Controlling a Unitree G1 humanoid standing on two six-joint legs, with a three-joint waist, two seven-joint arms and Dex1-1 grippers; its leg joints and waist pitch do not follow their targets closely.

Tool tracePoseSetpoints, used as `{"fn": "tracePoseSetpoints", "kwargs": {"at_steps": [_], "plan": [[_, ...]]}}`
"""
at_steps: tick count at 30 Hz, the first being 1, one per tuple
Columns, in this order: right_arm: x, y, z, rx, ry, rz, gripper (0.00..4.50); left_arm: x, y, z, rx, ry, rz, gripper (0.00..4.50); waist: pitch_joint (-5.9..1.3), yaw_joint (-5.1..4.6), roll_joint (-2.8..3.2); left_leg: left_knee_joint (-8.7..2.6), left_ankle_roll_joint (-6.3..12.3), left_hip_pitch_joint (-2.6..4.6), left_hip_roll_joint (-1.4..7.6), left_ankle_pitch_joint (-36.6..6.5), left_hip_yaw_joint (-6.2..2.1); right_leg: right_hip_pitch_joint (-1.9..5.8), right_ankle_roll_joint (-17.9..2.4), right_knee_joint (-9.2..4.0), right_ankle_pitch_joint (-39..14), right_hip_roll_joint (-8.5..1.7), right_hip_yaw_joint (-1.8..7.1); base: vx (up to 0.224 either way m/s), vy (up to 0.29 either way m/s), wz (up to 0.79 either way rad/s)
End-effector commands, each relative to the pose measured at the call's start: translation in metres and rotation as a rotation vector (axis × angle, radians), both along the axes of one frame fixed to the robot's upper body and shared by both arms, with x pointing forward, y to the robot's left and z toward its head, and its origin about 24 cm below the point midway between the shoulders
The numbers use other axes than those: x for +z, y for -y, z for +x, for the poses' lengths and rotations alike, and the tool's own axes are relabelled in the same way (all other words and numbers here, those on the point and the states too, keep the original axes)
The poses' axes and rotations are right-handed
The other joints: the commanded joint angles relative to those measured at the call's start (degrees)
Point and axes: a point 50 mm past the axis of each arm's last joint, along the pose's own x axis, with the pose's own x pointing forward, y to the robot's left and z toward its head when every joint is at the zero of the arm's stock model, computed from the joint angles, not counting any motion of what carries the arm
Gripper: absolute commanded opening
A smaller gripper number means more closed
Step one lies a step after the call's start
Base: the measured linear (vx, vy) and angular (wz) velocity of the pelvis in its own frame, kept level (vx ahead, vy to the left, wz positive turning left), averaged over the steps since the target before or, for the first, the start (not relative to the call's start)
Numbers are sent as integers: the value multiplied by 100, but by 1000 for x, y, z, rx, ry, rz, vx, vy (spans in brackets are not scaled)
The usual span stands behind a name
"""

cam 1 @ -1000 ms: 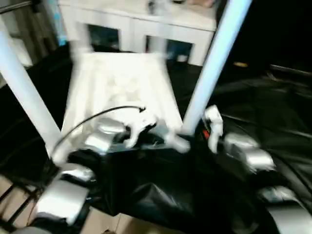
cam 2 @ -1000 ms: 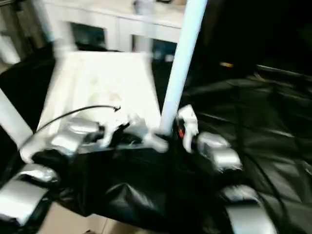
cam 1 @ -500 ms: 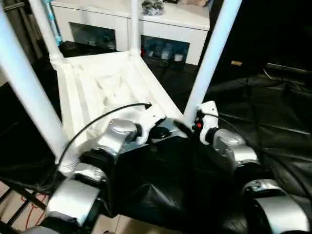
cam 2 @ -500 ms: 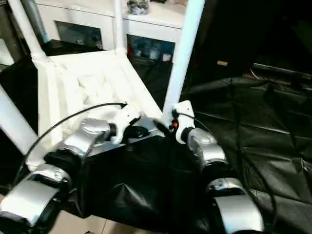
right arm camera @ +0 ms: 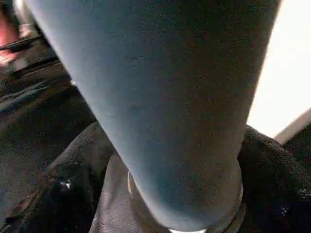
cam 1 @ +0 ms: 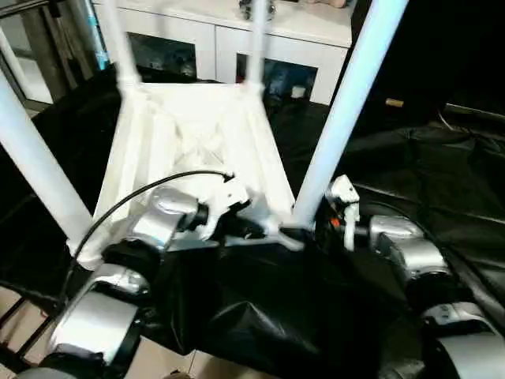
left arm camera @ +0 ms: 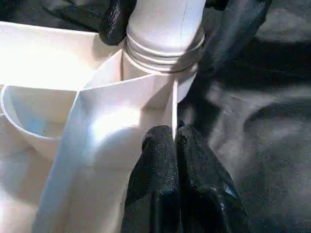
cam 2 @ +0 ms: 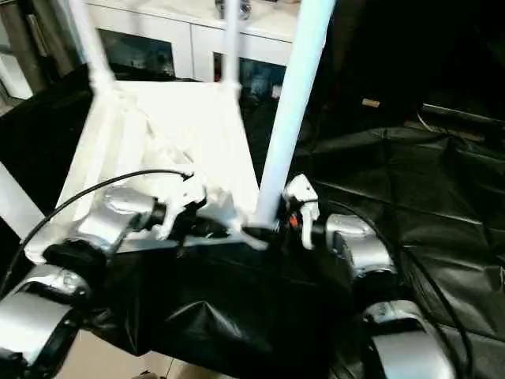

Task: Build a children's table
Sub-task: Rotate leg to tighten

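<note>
The children's table lies upside down on black sheeting, its ribbed white underside [cam 1: 197, 134] facing up and its legs standing in the corner sockets. My left gripper [left arm camera: 175, 141] is shut on the thin rim of the top, right beside the near right socket. The near right leg [cam 1: 347, 103] rises from that socket, its ridged end [left arm camera: 163, 53] seated in it. My right gripper [cam 1: 309, 229] is open at the base of this leg, with one black finger [right arm camera: 68, 194] on each side.
Another leg [cam 1: 31, 158] stands at the near left and two more [cam 1: 118, 47] at the far corners. A white cabinet [cam 1: 229, 31] with glass doors stands behind the table. Black sheeting [cam 1: 442, 174] covers the floor to the right, with bare floor at the lower left.
The head view has swung and steadied. Both grippers stay at the same near right corner of the table, and the table's far end has swung to the right.
</note>
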Motion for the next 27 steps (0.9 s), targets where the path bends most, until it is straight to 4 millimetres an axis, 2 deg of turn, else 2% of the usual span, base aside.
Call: {"fn": "tracePoseSetpoints", "kwargs": {"at_steps": [1,5,7,9,16,18,19,20,21,22,25,27], "plan": [[-7,-14,-10,117,-63,1,353,0,16,-4,-73,-3,-24,0,-327,23,56,-342,308,108,129,-1230,0,268,-1622,-303,-468,-218,141,0,0,0],[-6,-14,-12,117,-76,24,312,0,15,-5,-80,-11,-24,0,-334,68,73,-340,228,118,130,-1201,1,261,-1605,-295,-410,-224,149,0,0,0],[-6,-14,-12,116,-82,32,309,0,15,-5,-82,-12,-24,0,-343,87,64,-334,226,118,123,-1135,3,266,-1620,-279,-301,-223,146,0,0,0],[-6,-14,-13,117,-87,39,283,0,14,-5,-83,-14,-25,0,-342,95,63,-330,249,108,116,-1059,5,275,-1629,-268,-207,-217,144,0,0,0],[-9,-15,-7,5,-79,42,269,-1,17,-1,-5,3,-35,0,-333,91,36,-335,213,105,123,-1128,3,261,-1570,-287,-438,-230,144,0,0,0],[-16,-17,1,-137,-60,-11,267,-2,22,5,85,26,-33,0,-313,79,39,-351,132,107,120,-1286,-1,240,-1501,-316,-768,-243,151,0,0,0],[-19,-17,5,-210,-57,-33,266,-2,24,7,124,36,-32,0,-301,48,19,-362,39,120,110,-1486,-13,211,-1423,-355,-1134,-257,160,0,0,0],[-24,-20,11,-328,-69,-57,266,-3,30,11,201,50,-35,0,-287,5,14,-387,-71,112,94,-1648,-40,208,-1290,-396,-1572,-269,161,0,0,0],[-24,-20,11,-332,-70,-58,266,-3,31,11,205,50,-35,0,-289,-20,19,-388,-123,121,89,-1700,-49,198,-1229,-410,-1755,-273,162,0,0,0],[-28,-25,13,-401,-86,-77,265,-4,37,13,260,57,-38,0,-279,-83,-2,-397,-149,118,79,-1843,-70,188,-1065,-468,-2143,-273,154,0,0,0],[-33,-34,18,-543,-141,-81,265,-5,51,13,305,59,-53,0,-273,-131,-15,-395,-101,112,72,-1871,-68,163,-982,-490,-2246,-253,162,0,0,0],[-35,-40,19,-595,-161,-72,265,-5,58,12,322,62,-64,0,-273,-146,-3,-399,-76,115,66,-1919,-76,161,-912,-519,-2412,-259,156,0,0,0]]}}
